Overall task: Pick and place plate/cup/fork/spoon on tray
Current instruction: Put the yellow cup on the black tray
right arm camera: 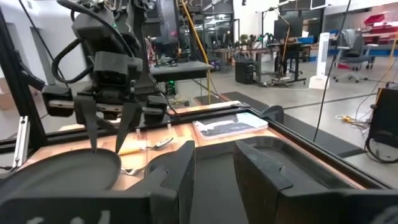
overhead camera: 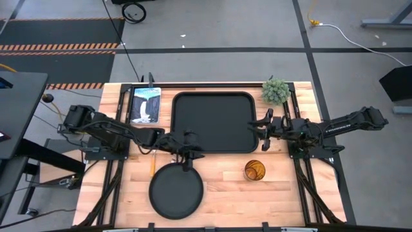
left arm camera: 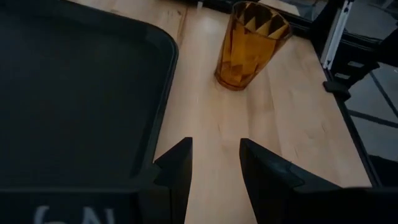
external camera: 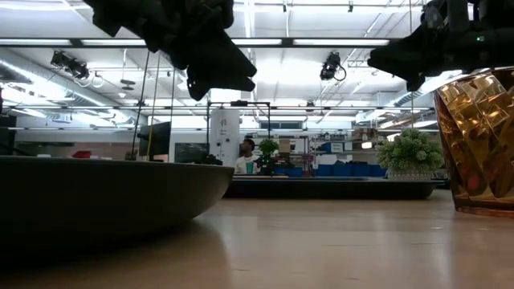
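While your left gripper (overhead camera: pixel 188 156) hangs with its fingers apart between the large black rectangular tray (overhead camera: pixel 213 122) and the round matte-black plate (overhead camera: pixel 176 191), the plate lies on the wooden bench (overhead camera: pixel 225 187) near its front edge. Your right gripper (overhead camera: pixel 262 126), fingers also apart, sits over the tray's right rim. You have the amber patterned cup (overhead camera: pixel 255 171) upright on the bench just off the tray's front right corner.

My two arms are dark, jointed and cable-draped; my left gripper (left arm camera: pixel 214 168) ends in angular black fingers.
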Robot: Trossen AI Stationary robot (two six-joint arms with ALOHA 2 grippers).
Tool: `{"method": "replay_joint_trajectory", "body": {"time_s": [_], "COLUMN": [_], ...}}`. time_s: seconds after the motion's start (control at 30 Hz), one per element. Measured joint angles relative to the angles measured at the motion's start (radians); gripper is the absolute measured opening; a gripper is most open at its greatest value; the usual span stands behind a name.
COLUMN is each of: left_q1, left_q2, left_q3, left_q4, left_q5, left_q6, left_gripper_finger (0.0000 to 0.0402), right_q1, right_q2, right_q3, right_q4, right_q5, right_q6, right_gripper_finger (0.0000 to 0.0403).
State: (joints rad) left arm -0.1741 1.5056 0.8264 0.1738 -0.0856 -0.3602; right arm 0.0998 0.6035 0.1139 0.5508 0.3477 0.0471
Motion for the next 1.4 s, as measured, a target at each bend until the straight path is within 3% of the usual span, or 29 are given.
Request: {"method": "replay_joint_trajectory", "body": {"time_s": [0.23, 0.57, 0.8, 1.4], "left_q1": [-0.011, -0.020, -0.045, -0.057], "left_q2": [0.028, 0.041, 0.060, 0.067], "left_q3": [0.084, 0.091, 0.093, 0.091], "left_q4": [-0.128, -0.123, -0.032, -0.012], "left_q5": [-0.027, -0.123, -0.151, -0.181], "left_q6": [-0.065, -0.154, -0.174, -0.180], "left_gripper_finger": [0.0142, 0.0142, 0.0142, 0.0141], "right_q1": [-0.007, -0.038, -0.038, -0.038], "right_q2": [-0.086, -0.203, -0.225, -0.231], "right_q3": [0.000, 0.000, 0.000, 0.000], "right_q4": [-0.106, -0.223, -0.256, -0.240], "right_q5": [0.000, 0.003, 0.003, 0.000], "right_q6": [-0.006, -0.032, -0.032, -0.044], "right_gripper_finger": [0.0116, 0.0116, 0.0116, 0.0116]}}
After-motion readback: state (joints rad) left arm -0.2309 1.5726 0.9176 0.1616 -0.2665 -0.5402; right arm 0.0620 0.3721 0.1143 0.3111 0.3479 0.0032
